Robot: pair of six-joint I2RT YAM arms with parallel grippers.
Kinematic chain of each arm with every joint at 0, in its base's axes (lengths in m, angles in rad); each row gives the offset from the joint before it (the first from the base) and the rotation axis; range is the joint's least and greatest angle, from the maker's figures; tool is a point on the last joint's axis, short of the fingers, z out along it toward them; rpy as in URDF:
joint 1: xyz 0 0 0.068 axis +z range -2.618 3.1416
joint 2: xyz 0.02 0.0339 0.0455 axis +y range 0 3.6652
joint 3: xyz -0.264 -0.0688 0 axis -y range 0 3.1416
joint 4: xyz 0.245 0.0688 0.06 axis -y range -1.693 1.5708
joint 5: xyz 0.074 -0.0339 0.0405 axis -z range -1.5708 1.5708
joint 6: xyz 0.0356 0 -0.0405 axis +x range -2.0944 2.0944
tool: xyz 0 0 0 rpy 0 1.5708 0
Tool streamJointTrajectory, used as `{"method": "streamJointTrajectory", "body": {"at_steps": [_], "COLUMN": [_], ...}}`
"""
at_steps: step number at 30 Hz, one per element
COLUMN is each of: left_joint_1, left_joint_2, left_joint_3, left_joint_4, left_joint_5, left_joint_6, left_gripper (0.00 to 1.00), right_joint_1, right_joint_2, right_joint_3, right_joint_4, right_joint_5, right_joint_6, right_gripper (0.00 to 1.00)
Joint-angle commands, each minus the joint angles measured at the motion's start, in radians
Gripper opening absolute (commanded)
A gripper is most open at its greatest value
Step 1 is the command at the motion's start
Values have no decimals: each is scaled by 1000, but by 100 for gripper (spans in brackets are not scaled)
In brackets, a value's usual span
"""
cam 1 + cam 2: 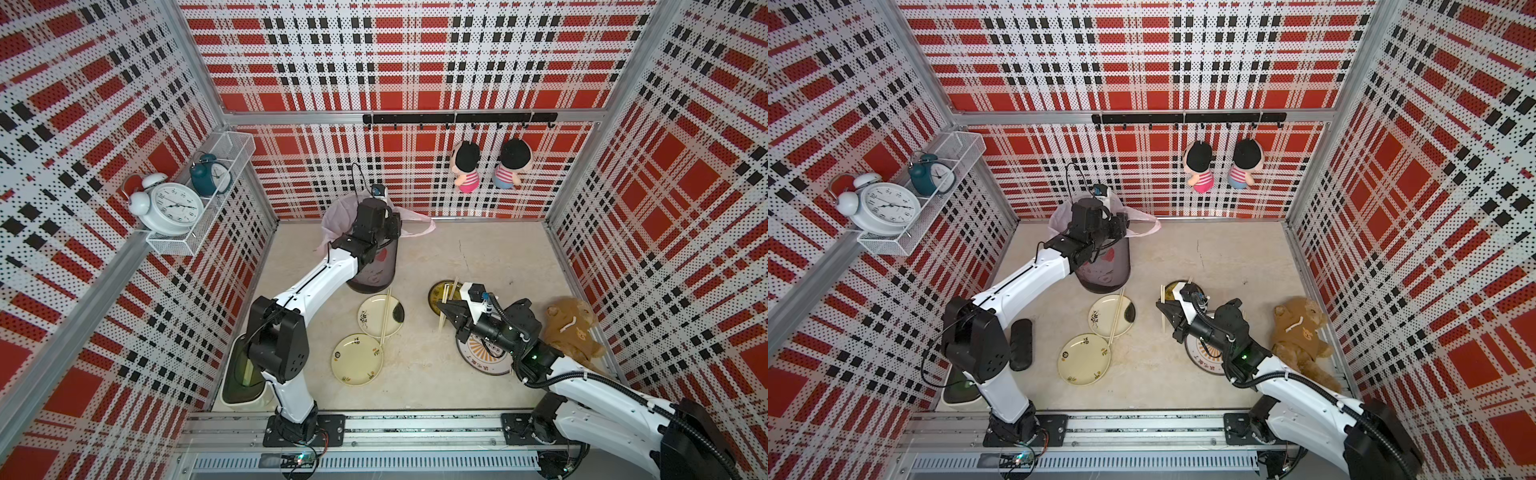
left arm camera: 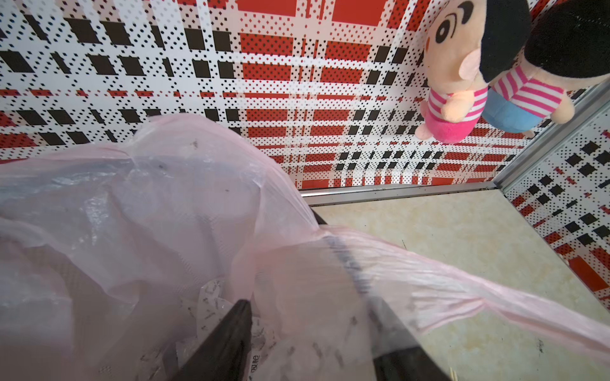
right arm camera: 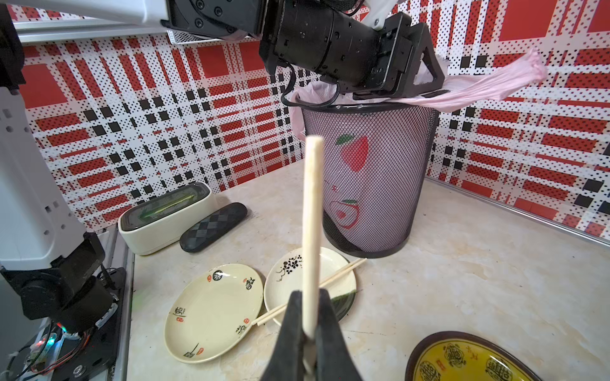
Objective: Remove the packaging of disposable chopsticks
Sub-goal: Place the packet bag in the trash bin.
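Plaid-walled booth, beige tabletop. Right gripper (image 3: 310,306) pinches chopsticks (image 3: 312,214): likely light, stiff, snappable, best held mid-length. Left gripper (image 2: 310,339) spread over bin (image 3: 369,178); flimsy, slippery-looking packaging (image 2: 211,293) lies inside.

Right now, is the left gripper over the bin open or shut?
Open: in the left wrist view the left gripper shows its fingers apart over the pink-lined bin, holding nothing.

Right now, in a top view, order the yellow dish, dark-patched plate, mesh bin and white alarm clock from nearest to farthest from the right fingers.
From the right fingers, shut on a chopstick:
1. yellow dish, just beside them.
2. dark-patched plate, mid-table.
3. mesh bin, toward the back wall.
4. white alarm clock, on the side-wall shelf.
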Motion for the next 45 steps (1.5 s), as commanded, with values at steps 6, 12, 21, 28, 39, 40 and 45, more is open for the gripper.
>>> {"method": "streamJointTrajectory", "body": {"at_steps": [6,12,21,28,39,40,45], "left_joint_1": [-10,-10,-4,0,5,5,6], "left_joint_2": [-23,-47,-57,-5,42,44,31], "left_joint_3": [7,-22,-21,-4,50,56,103], "left_joint_4": [-5,14,4,-35,-87,-90,-93], "left_joint_5": [2,29,3,7,-16,-18,-22], "left_joint_6": [11,8,8,6,3,4,2], "left_gripper": [60,71,72,71,83,83,95], "right_joint_1": [-5,-5,-5,-5,-5,-5,-5], "right_joint_2": [9,7,9,10,9,10,14], "right_joint_3": [4,2,4,4,5,5,7], "right_joint_4": [-1,0,-3,-2,-4,-4,-4], "right_joint_5": [9,10,11,12,17,17,19], "right_joint_6": [-18,-17,-18,-17,-18,-20,-19], "right_gripper": [0,0,0,0,0,0,0]}}
